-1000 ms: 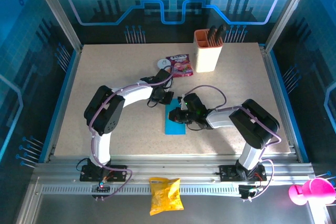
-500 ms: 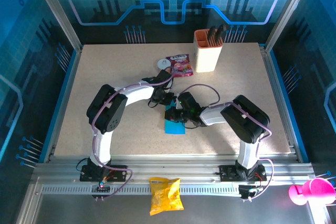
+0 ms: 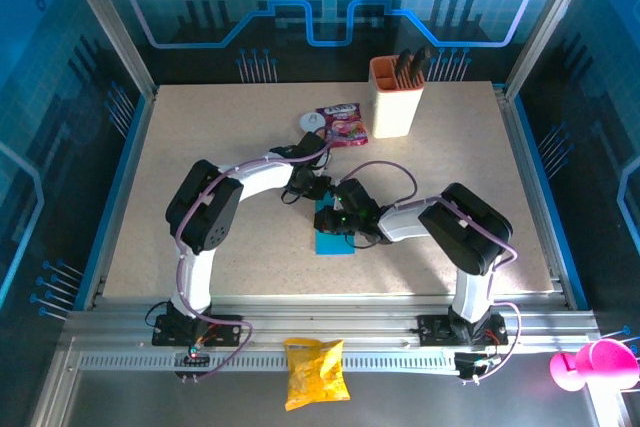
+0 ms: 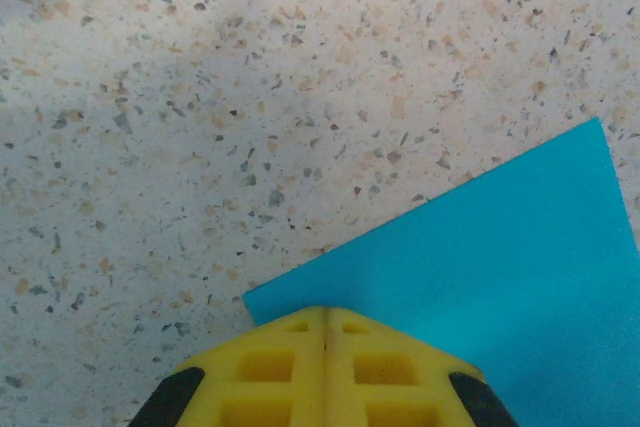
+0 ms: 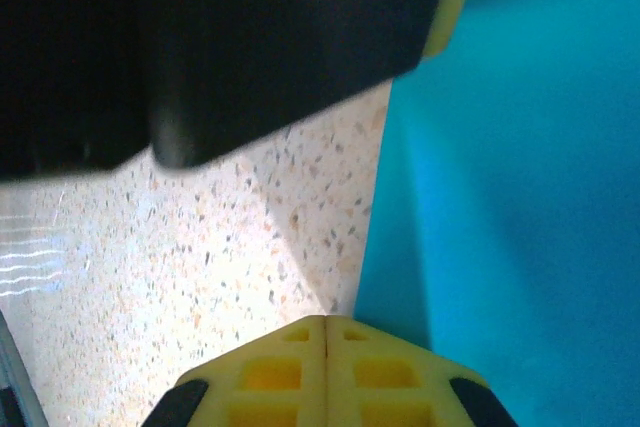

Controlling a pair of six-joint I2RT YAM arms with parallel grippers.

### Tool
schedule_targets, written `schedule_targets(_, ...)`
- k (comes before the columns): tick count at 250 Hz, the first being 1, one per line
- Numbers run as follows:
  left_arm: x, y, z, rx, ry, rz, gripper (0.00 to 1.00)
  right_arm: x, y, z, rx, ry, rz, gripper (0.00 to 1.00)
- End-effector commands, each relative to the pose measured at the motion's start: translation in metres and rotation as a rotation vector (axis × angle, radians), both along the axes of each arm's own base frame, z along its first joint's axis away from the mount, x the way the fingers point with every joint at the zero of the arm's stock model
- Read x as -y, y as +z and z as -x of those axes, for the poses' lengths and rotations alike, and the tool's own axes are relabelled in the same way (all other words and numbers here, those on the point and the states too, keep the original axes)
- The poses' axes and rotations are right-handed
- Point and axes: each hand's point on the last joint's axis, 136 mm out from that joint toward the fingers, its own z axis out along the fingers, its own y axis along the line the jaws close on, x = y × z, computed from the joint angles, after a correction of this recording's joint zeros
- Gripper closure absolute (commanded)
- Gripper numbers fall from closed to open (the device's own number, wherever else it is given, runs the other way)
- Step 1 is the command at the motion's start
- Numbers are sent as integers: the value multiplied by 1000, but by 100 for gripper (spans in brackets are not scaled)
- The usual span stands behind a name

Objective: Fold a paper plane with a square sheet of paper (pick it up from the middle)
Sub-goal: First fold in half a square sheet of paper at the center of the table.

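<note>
Lying under closed left tool (image 4: 325,315), cyan sheet (image 4: 500,277)

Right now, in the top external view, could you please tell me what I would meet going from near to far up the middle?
yellow snack bag → cyan-blue sheet of paper → pink-red snack packet

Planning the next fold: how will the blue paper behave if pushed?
The blue paper lies flat and looks thin, so it is probably floppy and light. On the smooth speckled table it would likely slide.
</note>
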Motion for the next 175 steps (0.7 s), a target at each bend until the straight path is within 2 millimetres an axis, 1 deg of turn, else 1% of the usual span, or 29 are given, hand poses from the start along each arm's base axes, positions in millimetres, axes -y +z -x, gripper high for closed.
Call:
schedule_targets(1,-4,-33,17,-91,-9,-51,100,-6,-17,53,-61,133,64,100)
schedule_targets(46,-5,-34,16,-94,-11,-54,100,-3,-14,67,-41,143,102,100)
schedule_targets(77,-5,-35,16,-97,-13,-57,100,0,-16,82,-47,149,113,100)
schedule_targets(93,-4,-35,16,-95,-14,-56,100,1,-17,91,-50,157,116,100)
schedule_targets(122,-4,-35,15,-95,-15,-56,100,4,-23,115,-72,178,121,100)
schedule_targets(149,-3,-34,15,-94,-14,-54,100,12,-27,136,-90,186,119,100)
schedule_targets(166,-3,-32,14,-93,-15,-51,100,17,-24,144,-107,187,84,100)
schedule_targets(175,-2,-30,13,-88,-12,-46,100,21,-20,145,-107,173,68,100)
